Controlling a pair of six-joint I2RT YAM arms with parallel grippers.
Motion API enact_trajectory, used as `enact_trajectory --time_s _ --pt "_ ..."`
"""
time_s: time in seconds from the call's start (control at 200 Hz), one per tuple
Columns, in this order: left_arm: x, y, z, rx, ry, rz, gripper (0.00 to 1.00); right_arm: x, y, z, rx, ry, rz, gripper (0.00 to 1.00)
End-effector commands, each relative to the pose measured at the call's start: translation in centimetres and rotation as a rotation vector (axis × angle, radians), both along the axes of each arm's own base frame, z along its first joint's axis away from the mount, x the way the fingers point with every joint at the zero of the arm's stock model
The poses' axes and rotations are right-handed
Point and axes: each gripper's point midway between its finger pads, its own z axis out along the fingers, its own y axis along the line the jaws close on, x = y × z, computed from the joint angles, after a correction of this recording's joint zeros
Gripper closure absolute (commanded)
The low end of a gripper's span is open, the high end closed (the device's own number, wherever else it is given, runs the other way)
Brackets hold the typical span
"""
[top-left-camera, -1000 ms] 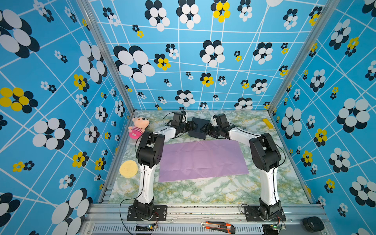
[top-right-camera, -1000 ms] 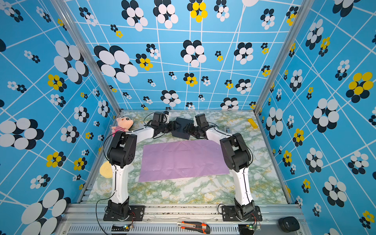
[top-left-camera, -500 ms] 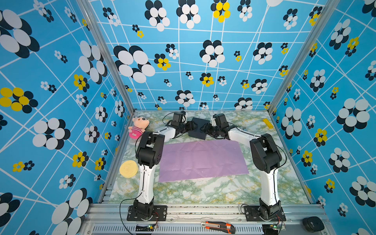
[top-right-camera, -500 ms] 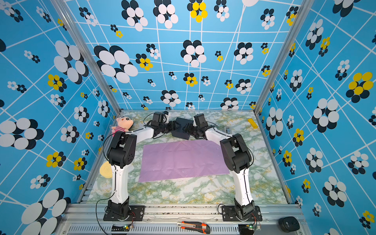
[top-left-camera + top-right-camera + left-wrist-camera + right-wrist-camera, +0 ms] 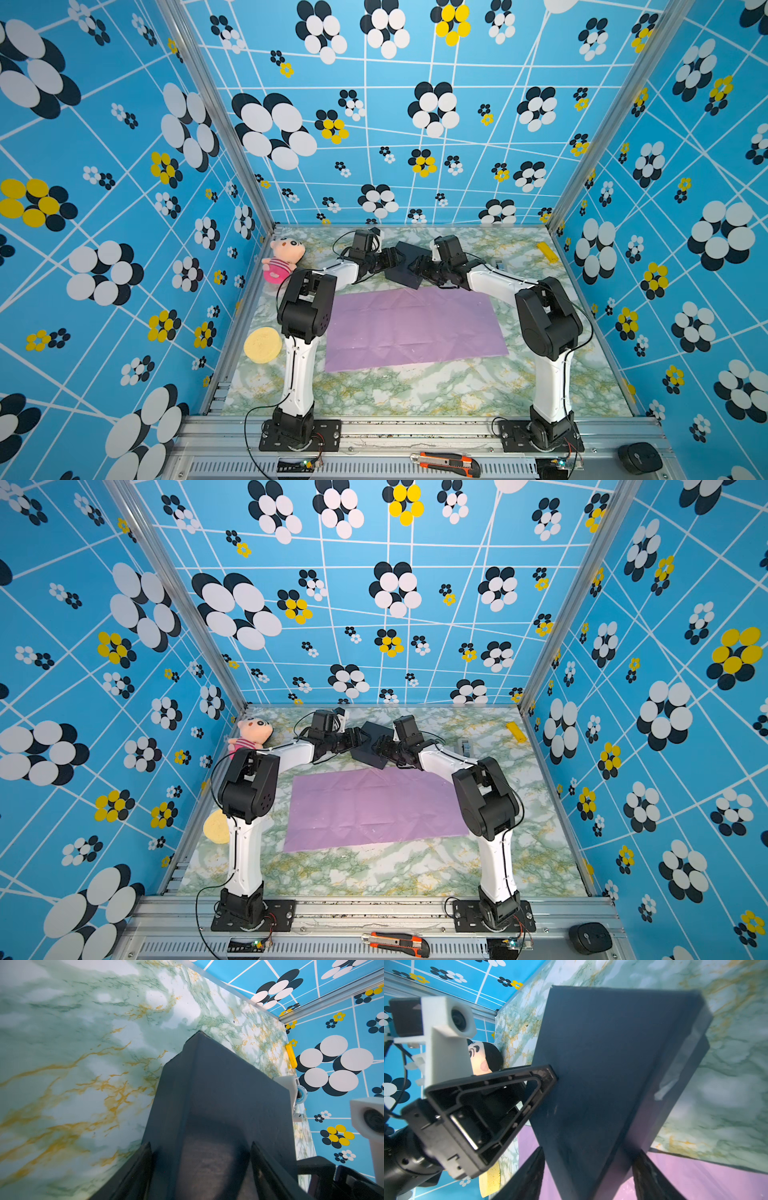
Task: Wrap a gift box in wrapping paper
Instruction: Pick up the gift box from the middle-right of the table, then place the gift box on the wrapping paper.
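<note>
Clamping the gift box (image 5: 406,266) from opposite sides, the left gripper (image 5: 394,258) and right gripper (image 5: 419,266) each have their jaws spread wide and pressed on its faces, the box tilted between them. Behind both grippers, toward the arm bases, the wrapping paper (image 5: 411,326) lies flat on the desk (image 5: 415,390), its far edge running just beside the box's lowest corner; bare desk lies open ahead of the grippers.

We see the gift box (image 5: 409,266) as matt black card, faintly scuffed, bearing a glossy strip of clear tape (image 5: 675,1068). The wrapping paper (image 5: 411,328) looks thin, creased and dull. The counter (image 5: 415,390) has a smooth, slightly shiny marble print. The left pincer (image 5: 394,258) is ribbed black plastic, and the doll (image 5: 282,262) is soft plush.
</note>
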Motion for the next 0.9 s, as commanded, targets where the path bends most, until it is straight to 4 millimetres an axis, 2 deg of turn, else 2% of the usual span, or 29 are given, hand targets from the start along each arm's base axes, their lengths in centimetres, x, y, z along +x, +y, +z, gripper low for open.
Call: enact_trajectory --time_s 0.0,0.155,0.23,0.305,0.395,0.515,0.66,0.895 --pt "-3.8 -3.2 0.1 -0.055 0.075 -0.131 0.25 -0.5 2.7 4.2 0.091 -0.108 0.058 0.33" --pt "-4.3 -3.4 -0.6 -0.055 0.096 -0.137 0.26 -1.0 2.3 3.8 0.087 -0.100 0.047 0.32" --pt "-4.2 -3.0 -0.6 -0.040 0.088 -0.125 0.25 -1.3 1.6 3.7 0.067 -0.101 0.029 0.28" --pt "-4.0 -2.6 -0.3 -0.029 0.077 -0.118 0.24 -1.7 0.8 4.5 0.043 -0.114 0.020 0.23" --pt "-3.6 -2.3 0.0 -0.021 0.065 -0.117 0.22 -2.6 -0.9 5.4 0.009 -0.120 0.006 0.11" --pt "-3.1 -1.9 0.2 0.001 0.042 -0.124 0.20 -4.5 -3.9 5.4 -0.023 -0.110 -0.039 0.09" --pt "-1.8 -1.7 0.8 0.024 0.006 -0.138 0.18 -6.7 -7.3 2.3 -0.035 -0.022 -0.097 0.14" --pt "1.5 -1.7 1.4 0.014 -0.044 -0.128 0.17 -7.9 -10.8 -2.9 -0.045 0.111 -0.195 0.24"
